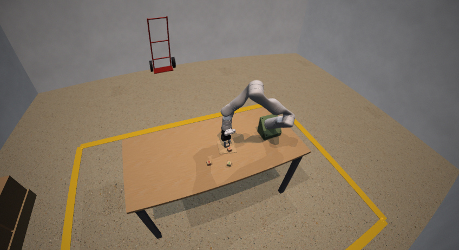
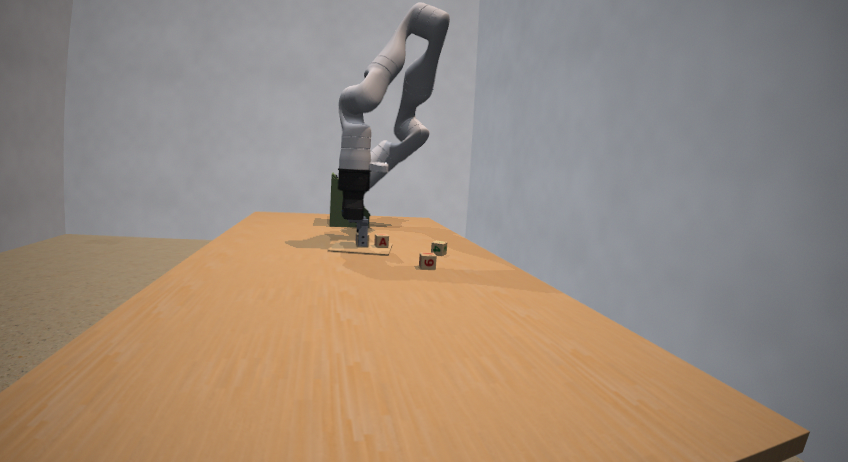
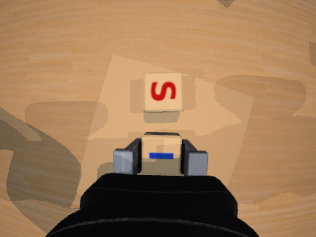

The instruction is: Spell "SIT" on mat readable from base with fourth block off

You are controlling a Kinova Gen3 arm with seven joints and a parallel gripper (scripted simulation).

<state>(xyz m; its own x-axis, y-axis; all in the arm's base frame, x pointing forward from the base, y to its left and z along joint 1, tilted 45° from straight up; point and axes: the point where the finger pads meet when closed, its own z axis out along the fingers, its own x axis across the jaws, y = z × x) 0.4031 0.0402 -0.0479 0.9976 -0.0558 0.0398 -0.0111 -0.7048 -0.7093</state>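
A tan mat (image 3: 219, 126) lies on the table; it also shows in the top view (image 1: 227, 147). A block with a red S on top (image 3: 162, 92) (image 1: 229, 149) lies flat on the mat and shows a red A on its side in the exterior view (image 2: 381, 241). My gripper (image 3: 161, 151) (image 2: 362, 236) points straight down, low at the mat. It is shut on a block with a blue mark on top (image 3: 162, 149), right beside the S block. A block with a green T on top (image 1: 228, 163) lies off the mat. A block showing a red 6 (image 2: 427, 260) (image 1: 208, 163) also lies off the mat.
The arm's green base (image 1: 269, 127) stands at the table's far end. The two loose blocks lie a short way to the right of the mat in the exterior view. A red hand truck (image 1: 160, 45) stands at the back wall, and a brown box (image 1: 12, 209) sits on the floor.
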